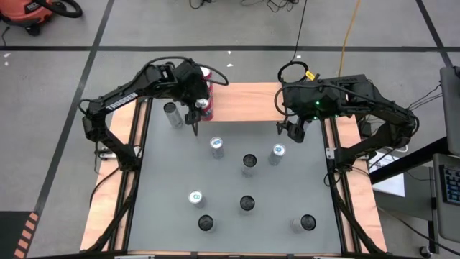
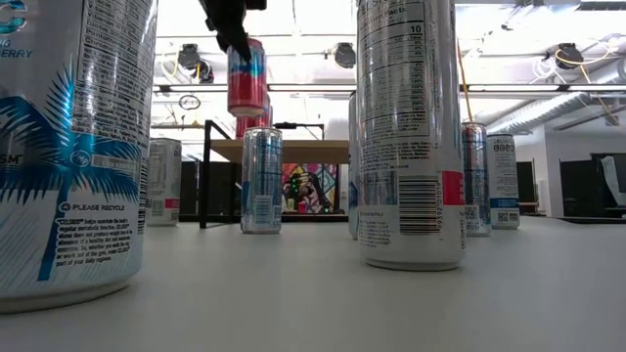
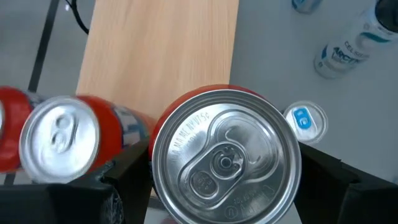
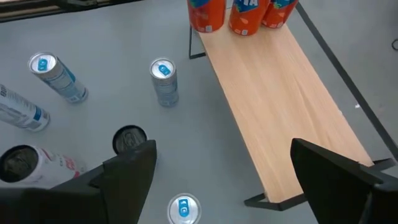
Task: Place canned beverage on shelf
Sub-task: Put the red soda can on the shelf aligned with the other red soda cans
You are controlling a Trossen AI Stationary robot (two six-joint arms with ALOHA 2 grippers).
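Observation:
My left gripper (image 1: 201,108) is shut on a red beverage can (image 3: 225,155), which hangs over the left end of the wooden shelf (image 1: 248,101) at the table's far side. In the low view the can (image 2: 246,78) hangs above the shelf top (image 2: 293,150). Two more red cans (image 3: 59,140) stand on their bases on the shelf's left end, beside the held one. My right gripper (image 1: 291,129) hovers open above the table in front of the shelf's right end, with nothing between its fingers (image 4: 127,171). My left gripper pinches the red can by its upper side wall (image 3: 154,138), one finger (image 3: 121,174) on each opposite side. The fingers slant down from above, from the table's left. The can hangs nearly upright, top up, clear of the shelf.
Several silver and blue cans stand on the grey table: one (image 1: 172,114) just left of the shelf, others (image 1: 216,146) (image 1: 249,163) (image 1: 277,153) near the middle, and more toward the near edge (image 1: 246,204). The shelf's middle and right part (image 4: 280,106) is bare wood.

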